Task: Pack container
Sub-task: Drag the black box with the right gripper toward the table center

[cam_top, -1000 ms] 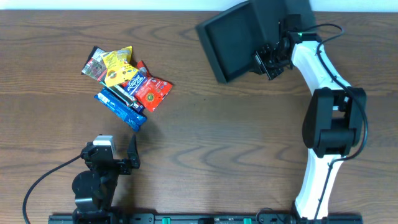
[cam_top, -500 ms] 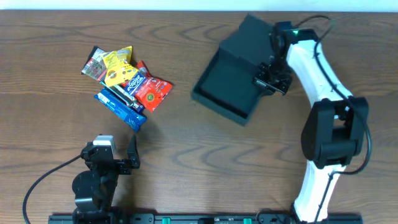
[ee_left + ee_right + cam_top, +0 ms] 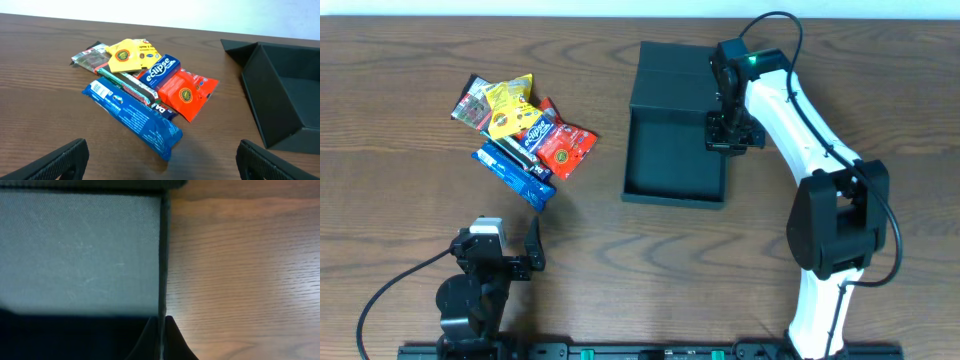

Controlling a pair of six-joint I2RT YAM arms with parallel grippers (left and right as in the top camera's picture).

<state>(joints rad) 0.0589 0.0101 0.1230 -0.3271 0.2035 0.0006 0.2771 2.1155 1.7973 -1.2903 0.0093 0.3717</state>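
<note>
The container (image 3: 675,150), a dark teal-grey square box, lies flat at table centre with its flap lid (image 3: 670,90) laid open toward the far edge. My right gripper (image 3: 725,130) is shut on the container's right wall; the right wrist view shows both fingers (image 3: 162,325) pinching that wall (image 3: 162,255). A pile of snack packets (image 3: 525,135) lies to the left: yellow, red, and blue ones. My left gripper (image 3: 160,165) is open and empty, low near the front edge, just short of the blue packet (image 3: 132,115). The container's corner shows at the right of the left wrist view (image 3: 280,100).
The snack pile (image 3: 145,85) holds an "eclipse" gum pack, a red pouch, a yellow pouch and a dark wrapped bar. Bare wooden table (image 3: 740,270) lies in front of the container.
My right gripper has swung the container from a tilted pose at the back right down and to the left, and it now sits square and flat on the table. The left arm has not moved.
</note>
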